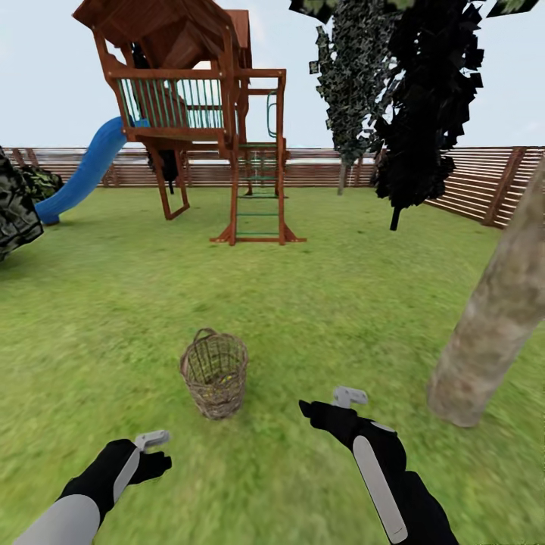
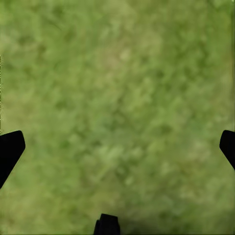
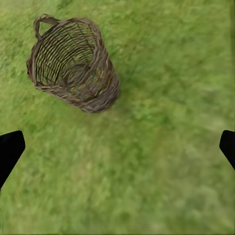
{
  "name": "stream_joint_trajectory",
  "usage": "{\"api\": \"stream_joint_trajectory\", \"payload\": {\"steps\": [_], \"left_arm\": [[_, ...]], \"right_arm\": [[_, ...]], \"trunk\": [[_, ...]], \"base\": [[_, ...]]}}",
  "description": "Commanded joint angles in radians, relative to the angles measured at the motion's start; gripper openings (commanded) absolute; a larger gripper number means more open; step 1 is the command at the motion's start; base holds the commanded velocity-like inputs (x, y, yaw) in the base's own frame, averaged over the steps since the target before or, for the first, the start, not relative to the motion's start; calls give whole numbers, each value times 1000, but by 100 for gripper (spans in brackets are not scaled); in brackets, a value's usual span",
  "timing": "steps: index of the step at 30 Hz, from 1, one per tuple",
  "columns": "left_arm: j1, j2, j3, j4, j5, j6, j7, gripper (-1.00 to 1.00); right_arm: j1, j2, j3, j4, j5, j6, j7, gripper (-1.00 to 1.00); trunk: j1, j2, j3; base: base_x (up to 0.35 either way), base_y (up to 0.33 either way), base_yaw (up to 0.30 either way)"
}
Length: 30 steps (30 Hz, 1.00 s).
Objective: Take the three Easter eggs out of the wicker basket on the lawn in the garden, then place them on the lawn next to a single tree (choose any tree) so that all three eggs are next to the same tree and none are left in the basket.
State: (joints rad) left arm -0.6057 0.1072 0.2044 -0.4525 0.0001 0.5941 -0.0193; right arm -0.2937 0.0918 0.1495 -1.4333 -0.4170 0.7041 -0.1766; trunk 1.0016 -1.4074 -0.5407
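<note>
Left claw: fingers spread wide, holding nothing. In the left wrist view its dark fingertips sit at opposite sides of the frame with bare lawn between them. It hangs above the grass, touching nothing.

Right claw: also spread wide and empty. In the right wrist view its fingertips stand far apart, grass between them, the wicker basket beyond them and clear of both. No contact with basket or ground that can be made out.

Wicker basket stands upright on the lawn, ahead of both claws and between them, nearer the right. Loose woven twigs, a small loop handle on the far rim. Flecks of yellow show through the weave low inside; individual Easter eggs cannot be counted or told apart.

Tree: a pale grey-brown trunk rises leaning from the grass to the robot's right, near the right claw, well apart from the basket. Open grass lies between basket and trunk.

Farther off: red-brown play tower with a blue slide and a ladder, two dark-leaved trees to its right, a dark bush at the far left. A brown slat fence closes the garden behind.
</note>
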Motion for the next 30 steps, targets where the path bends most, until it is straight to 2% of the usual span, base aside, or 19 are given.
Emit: {"api": "stream_joint_trajectory", "payload": {"steps": [1, 8, 23, 30], "left_arm": [[0, 0, 4, -2, 0, 5, -2, 100], [0, -1, 4, -2, 0, 4, -2, 100], [0, 1, 4, -2, 0, 4, -2, 100], [0, 2, 4, -2, 0, 5, -2, 100]], "right_arm": [[-1, 0, 1, -1, -11, 3, -10, 100], [-1, 0, 2, -2, -8, -30, -10, 100], [-1, 0, 1, -6, -13, -42, -6, 100], [-1, 0, 2, -5, -15, -42, -6, 100]], "trunk": [[0, -1, -1], [0, -1, -1], [0, -1, -1], [0, -1, 0]], "base": [[206, 277, -121], [236, 259, -32], [252, 247, -1], [147, 261, -16]]}}
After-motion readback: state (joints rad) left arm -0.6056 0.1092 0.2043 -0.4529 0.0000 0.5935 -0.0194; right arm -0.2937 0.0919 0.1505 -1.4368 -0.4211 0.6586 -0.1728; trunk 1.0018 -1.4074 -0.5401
